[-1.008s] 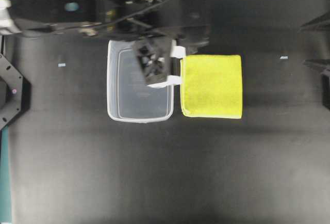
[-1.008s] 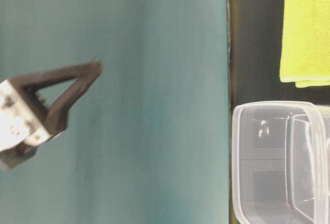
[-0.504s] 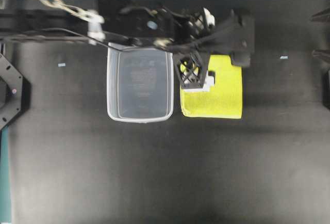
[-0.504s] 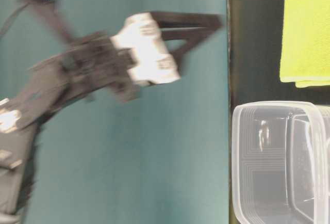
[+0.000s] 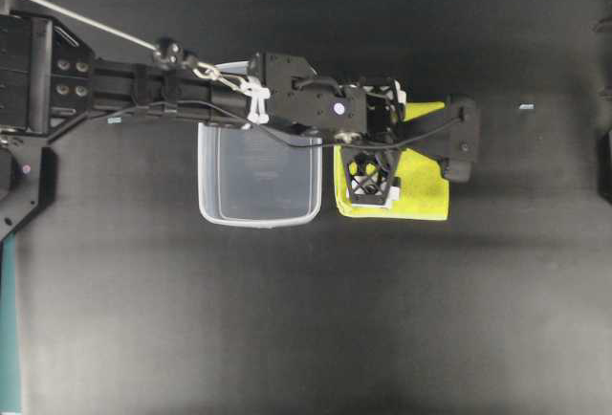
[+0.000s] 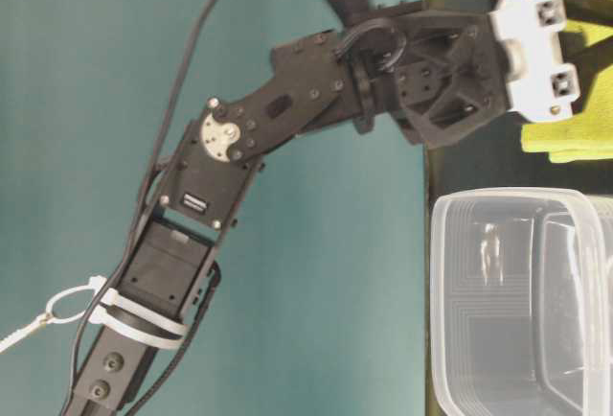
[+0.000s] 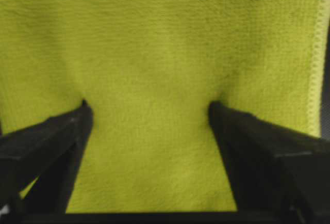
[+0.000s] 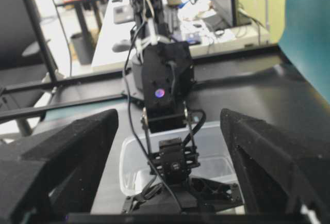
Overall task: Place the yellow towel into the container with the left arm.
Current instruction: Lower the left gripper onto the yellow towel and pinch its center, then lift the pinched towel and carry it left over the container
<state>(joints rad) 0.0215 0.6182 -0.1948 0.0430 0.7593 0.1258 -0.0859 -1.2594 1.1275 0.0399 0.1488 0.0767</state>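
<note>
**Left claw spread wide, tips down on the yellow towel**

Left gripper (image 7: 149,105) is open wide, both black fingers (image 7: 49,141) pressing into the yellow towel (image 7: 154,43); cloth dimples at each tip, nothing pinched between them. From overhead the left gripper (image 5: 400,162) sits over the towel's (image 5: 426,200) left and middle part, only the towel's near edge, right edge and a far corner showing. Towel lies flat on the black worktop (image 5: 306,319), just right of the container (image 5: 258,176), near the far edge, a thin gap between them. Left arm (image 5: 143,95) stretches from the left edge across the container's far rim.

Vs a second ago: the gripper was above the container's right rim, short of the towel; half a second ago it was over the towel's far-left part; now it is lower and further over the towel. Towel and container have not shifted.

Towel: fuzzy microfibre, bright yellow-green, square folded pad, stitched hem on one edge. Container: clear plastic tub, rounded corners, thick rim, stepped ridges in its base at table level (image 6: 517,301). Gripper fingers: black lattice with white mounts.

Right gripper (image 8: 167,182) is held away from the work, fingers apart, nothing between them.
</note>
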